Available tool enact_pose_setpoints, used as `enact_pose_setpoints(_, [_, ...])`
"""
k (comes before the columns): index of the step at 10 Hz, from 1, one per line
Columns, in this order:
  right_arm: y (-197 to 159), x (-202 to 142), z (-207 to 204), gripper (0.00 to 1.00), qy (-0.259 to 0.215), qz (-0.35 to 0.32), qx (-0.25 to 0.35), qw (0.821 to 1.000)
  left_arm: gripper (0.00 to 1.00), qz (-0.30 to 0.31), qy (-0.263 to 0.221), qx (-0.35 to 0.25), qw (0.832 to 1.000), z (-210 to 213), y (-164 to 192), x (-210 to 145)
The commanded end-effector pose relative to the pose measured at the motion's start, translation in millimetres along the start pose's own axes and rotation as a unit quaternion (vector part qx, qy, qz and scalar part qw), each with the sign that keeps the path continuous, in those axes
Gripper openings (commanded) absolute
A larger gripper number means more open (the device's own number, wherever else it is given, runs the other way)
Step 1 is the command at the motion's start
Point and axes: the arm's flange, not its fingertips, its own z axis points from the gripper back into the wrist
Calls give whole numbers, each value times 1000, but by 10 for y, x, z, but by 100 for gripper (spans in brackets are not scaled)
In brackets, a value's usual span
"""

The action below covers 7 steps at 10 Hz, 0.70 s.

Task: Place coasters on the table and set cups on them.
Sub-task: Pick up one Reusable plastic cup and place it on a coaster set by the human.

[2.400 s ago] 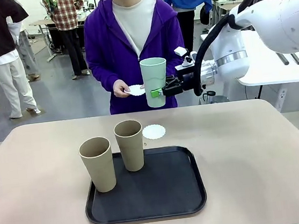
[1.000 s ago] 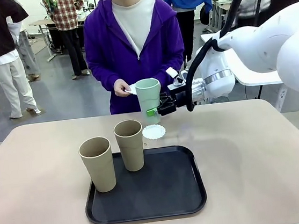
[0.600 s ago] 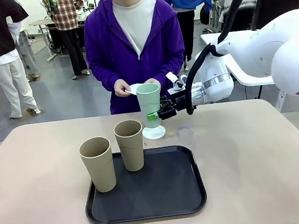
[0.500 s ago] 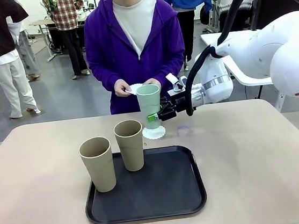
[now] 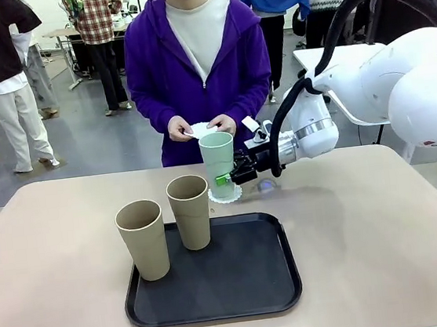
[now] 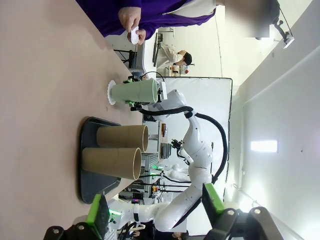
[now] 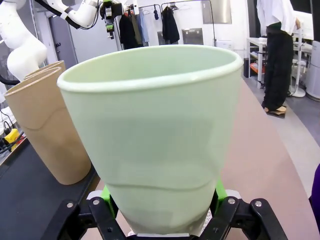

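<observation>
Near: black tray [image 5: 248, 286] by the table's [image 5: 383, 224] near edge, with two beige cups [image 5: 143, 239] upright and side by side in its left half.

Just past the tray's far edge: mint cup [image 5: 218, 157], upright, base down at a coaster [image 5: 228, 195]. Can't tell whether it bears fully on it.

My right gripper [image 5: 224, 180] is clenched on the cup's lower wall. The right wrist view adds the green pads [image 7: 218, 189] pressing either side. My right arm reaches in from the right edge, wrist about level.

Left wrist view: my left gripper [image 6: 155, 212] is spread, nothing between the fingers.

Far edge: person's hands [image 5: 179, 128] hold more coasters [image 5: 200, 129].
</observation>
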Motion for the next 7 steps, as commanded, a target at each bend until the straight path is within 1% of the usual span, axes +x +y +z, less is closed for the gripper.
enact_pose_setpoints(1, [-99,7,-29,82,5,0,10,1000,100,-7,0,-6,1000,12,-6,-6])
enact_pose_setpoints(4, [-105,-19,-24,82,8,2,12,1000,100,-7,0,-6,1000,12,-6,-6])
enact_pose_setpoints(5, [-114,-15,-12,100,7,4,13,1000,100,-7,0,-6,1000,12,-6,-6])
enact_pose_setpoints(7, [-112,-26,6,100,11,0,10,1000,100,-7,0,-6,1000,12,-6,-6])
